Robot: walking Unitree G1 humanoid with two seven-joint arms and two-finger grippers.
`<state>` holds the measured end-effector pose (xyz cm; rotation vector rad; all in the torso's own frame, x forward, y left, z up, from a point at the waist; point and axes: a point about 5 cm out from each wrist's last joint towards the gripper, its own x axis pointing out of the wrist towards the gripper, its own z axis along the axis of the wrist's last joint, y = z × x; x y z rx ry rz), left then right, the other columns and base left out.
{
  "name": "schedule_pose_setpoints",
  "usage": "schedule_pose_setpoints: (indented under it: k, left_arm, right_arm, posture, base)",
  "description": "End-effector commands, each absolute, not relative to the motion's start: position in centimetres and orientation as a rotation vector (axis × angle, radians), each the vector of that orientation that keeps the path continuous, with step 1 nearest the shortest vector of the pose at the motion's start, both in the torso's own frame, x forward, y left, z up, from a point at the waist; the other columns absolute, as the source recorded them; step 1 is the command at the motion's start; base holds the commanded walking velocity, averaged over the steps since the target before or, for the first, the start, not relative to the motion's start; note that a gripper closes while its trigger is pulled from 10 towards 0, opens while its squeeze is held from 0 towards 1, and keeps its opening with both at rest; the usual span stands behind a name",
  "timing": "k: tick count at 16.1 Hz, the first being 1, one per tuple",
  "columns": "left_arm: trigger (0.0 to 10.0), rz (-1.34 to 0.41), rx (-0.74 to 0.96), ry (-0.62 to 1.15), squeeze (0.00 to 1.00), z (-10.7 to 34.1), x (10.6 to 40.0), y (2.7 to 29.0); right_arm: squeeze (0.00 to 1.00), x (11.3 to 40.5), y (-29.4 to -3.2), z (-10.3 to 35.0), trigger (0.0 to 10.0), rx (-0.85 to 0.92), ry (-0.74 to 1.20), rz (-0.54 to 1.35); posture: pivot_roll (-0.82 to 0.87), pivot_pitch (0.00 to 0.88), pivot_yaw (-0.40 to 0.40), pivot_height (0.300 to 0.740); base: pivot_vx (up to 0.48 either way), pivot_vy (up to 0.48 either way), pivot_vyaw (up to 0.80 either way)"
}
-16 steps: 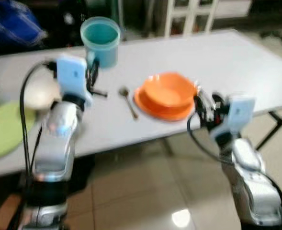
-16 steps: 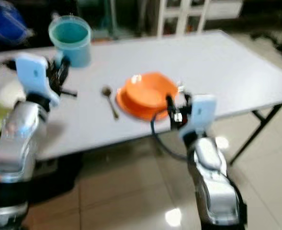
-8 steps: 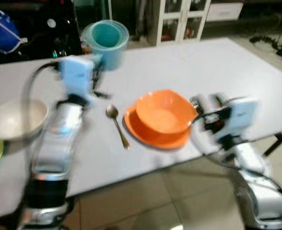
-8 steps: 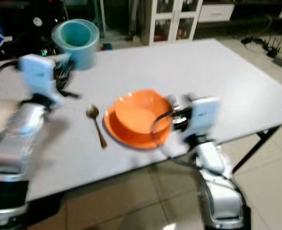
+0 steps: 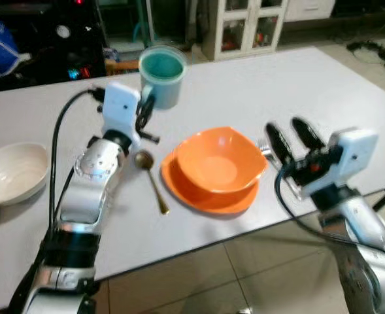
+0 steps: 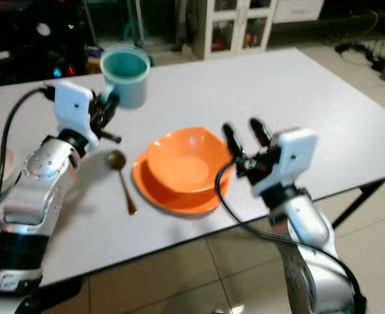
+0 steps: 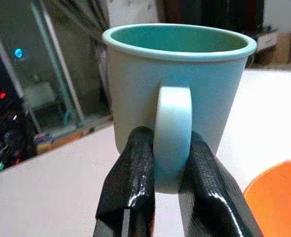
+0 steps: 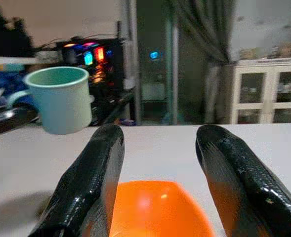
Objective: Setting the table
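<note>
Upper center, your left gripper (image 7: 167,160) is pinching the teal mug (image 5: 161,77) handle; right gripper (image 8: 160,148) is hanging open. Keep it level beside the orange bowl (image 5: 219,159).

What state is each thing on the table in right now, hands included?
Teal mug: upright, handle pinched by the left hand.
Left hand: shut on the mug handle.
Right hand: open, holding nothing, beside the bowl.
Orange bowl: upright, empty, sitting on the orange plate.
Spoon: lying flat beside the plate.
White bowl: upright, apart from the setting.
</note>
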<state>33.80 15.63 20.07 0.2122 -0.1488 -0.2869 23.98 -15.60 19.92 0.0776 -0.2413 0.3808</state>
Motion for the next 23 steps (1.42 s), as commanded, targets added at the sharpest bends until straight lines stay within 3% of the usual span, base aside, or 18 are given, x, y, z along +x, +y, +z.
schedule_pose_setpoints:
  k: [1,9,11,23]
  left_arm:
    - [10.0,-0.318,0.207,-0.195,0.0,21.3,34.8,15.8]
    - [10.0,-0.411,0.095,-0.085,0.0,18.9,39.0,15.9]
    - [10.0,-0.414,0.082,-0.063,0.0,18.1,39.2,16.3]
    - [10.0,-0.383,0.128,0.045,0.0,15.2,39.1,16.5]
  right_arm:
    - [0.0,23.5,-15.6,19.9,10.0,0.076,-0.221,0.419]
    - [0.0,21.0,-13.3,19.9,10.0,-0.006,-0.076,0.665]
    - [0.0,20.9,-13.5,19.3,10.0,-0.119,0.034,0.651]
    - [0.0,19.7,-13.5,20.7,10.0,-0.149,0.134,0.666]
  posture:
    - [-0.01,0.024,0.037,0.74]
    - [-0.1,0.07,0.083,0.74]
    - [-0.13,0.088,0.086,0.74]
    - [-0.19,0.185,0.071,0.74]
  base:
    - [0.0,0.0,0.0]
    - [0.0,0.0,0.0]
    - [0.0,0.0,0.0]
    - [0.0,0.0,0.0]
